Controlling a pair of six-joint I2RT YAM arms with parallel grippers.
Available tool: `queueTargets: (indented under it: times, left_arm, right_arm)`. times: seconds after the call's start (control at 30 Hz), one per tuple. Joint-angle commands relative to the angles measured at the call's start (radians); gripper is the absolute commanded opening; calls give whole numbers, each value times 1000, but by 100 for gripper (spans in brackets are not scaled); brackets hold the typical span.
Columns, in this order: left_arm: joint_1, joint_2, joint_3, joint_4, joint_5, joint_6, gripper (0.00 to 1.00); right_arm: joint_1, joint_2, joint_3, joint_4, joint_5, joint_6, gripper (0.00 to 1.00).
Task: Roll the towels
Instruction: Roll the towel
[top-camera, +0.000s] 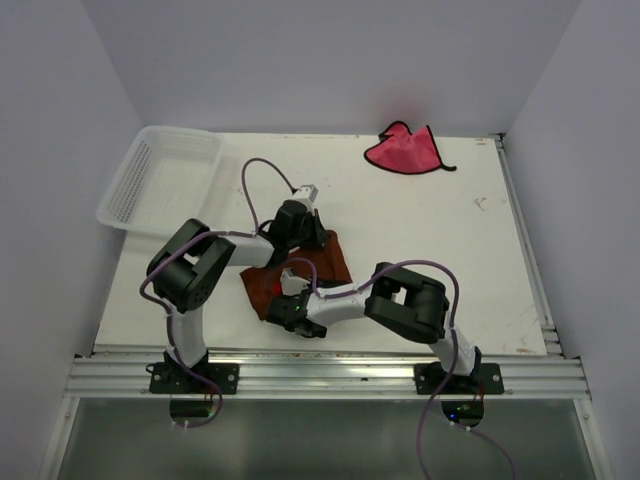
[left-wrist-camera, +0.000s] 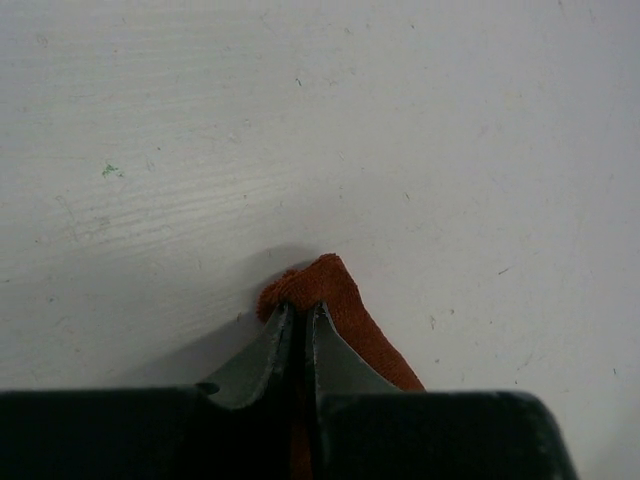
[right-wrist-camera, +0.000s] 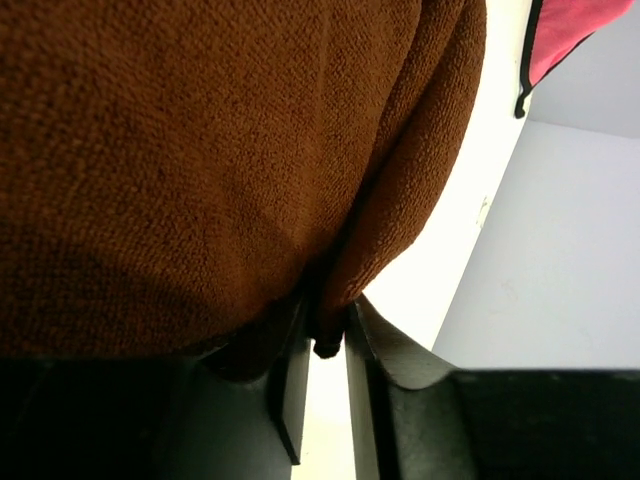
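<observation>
The rust-brown fuzzy towel (top-camera: 325, 262) lies crumpled near the table's front middle, partly under both arms. My left gripper (top-camera: 305, 238) is shut on one of its corners; in the left wrist view the brown towel's corner (left-wrist-camera: 335, 290) sticks out past the left gripper (left-wrist-camera: 300, 308), low over the white table. My right gripper (top-camera: 285, 297) is at the towel's near edge. In the right wrist view the right gripper (right-wrist-camera: 328, 330) has its jaws slightly parted, and a fold of the brown towel (right-wrist-camera: 200, 150) hangs between them. The pink-red towel (top-camera: 405, 150) with dark edging lies at the far back, its corner (right-wrist-camera: 570, 30) visible.
A white mesh basket (top-camera: 160, 175) stands at the back left, overhanging the table edge. White walls close in the table at the back and both sides. The aluminium rail (top-camera: 320, 375) with the arm bases runs along the near edge.
</observation>
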Motion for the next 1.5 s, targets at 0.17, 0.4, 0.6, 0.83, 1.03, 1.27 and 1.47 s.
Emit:
queueTargets:
  times: [0.17,0.4,0.6,0.83,1.03,1.27,1.47]
  left_arm:
    - [-19,-56,-98,69,-143,135,0]
    - [-32,-60,-141,102,-169,135,0]
    - [-32,-63,-163,114,-182,135,0]
    - [-35,-69,-184,140,-185,126,0]
    - [-38,-76,-206,155,-190,119,0]
    - [-41,-83,-217,166,-192,111,0]
    - [-42,-86,-218,163,-195,111,0]
  right_arm:
    - [5,-130,-7,0,-125,43,41]
    - [5,-258,-76,38,-182,80,44]
    - [4,-458,-211,121,-275,111,45]
    - [-4,-688,-317,184,-372,148,45]
    - [-116,-870,-407,274,-539,193,45]
    - [-355,-889,-437,414,-850,298,45]
    - [-384,-811,-377,429,-877,350,45]
